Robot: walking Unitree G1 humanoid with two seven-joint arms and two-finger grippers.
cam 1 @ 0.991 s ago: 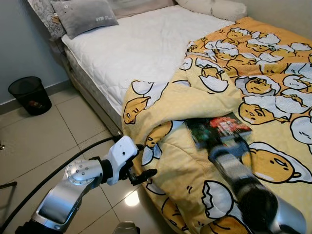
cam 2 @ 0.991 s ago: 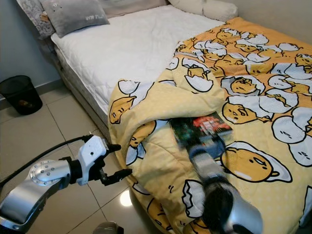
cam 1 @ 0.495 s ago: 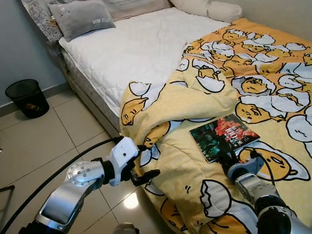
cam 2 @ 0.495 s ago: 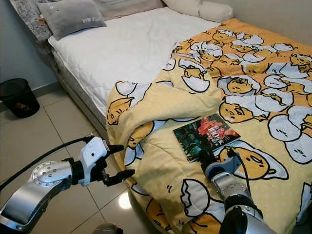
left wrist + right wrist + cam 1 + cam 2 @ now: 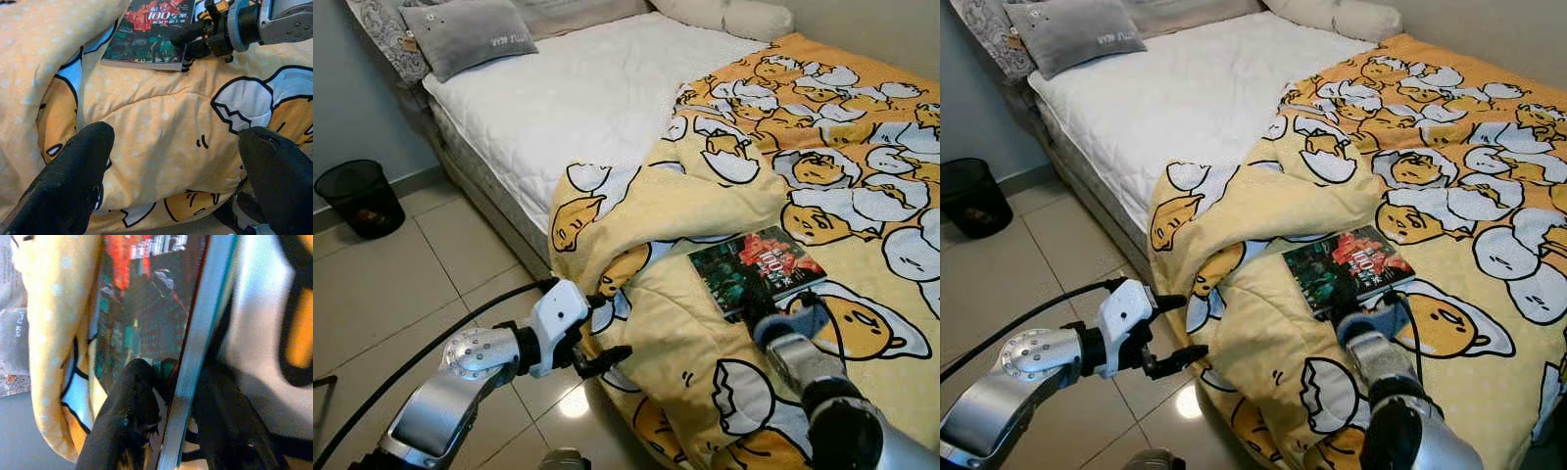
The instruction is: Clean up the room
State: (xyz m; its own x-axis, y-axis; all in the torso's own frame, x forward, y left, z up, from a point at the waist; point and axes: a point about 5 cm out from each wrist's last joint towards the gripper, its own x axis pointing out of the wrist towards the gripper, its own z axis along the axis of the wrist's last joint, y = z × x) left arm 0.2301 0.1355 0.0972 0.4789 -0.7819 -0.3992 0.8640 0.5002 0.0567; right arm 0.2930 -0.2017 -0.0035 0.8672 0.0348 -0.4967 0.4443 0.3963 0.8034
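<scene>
A dark book (image 5: 756,271) with a red and green cover lies flat on the yellow egg-print blanket (image 5: 685,196), which is bunched at the bed's near side. My right gripper (image 5: 760,309) is at the book's near edge. In the right wrist view one finger (image 5: 132,396) presses on the cover and the other (image 5: 230,426) sits under the edge, but it is not yet shut on the book (image 5: 146,313). My left gripper (image 5: 603,342) hangs open above the floor, beside the blanket's drooping fold, its fingers (image 5: 73,171) wide apart and holding nothing.
The white mattress (image 5: 578,98) lies bare on the left half of the bed, with a grey pillow (image 5: 475,34) at its head. A black mesh bin (image 5: 357,196) stands on the tiled floor by the wall. A black cable (image 5: 431,343) trails along my left arm.
My right arm has drawn back from above the book, and its fingers are now open astride the book's near edge. The left arm has barely moved. The camera has shifted slightly.
</scene>
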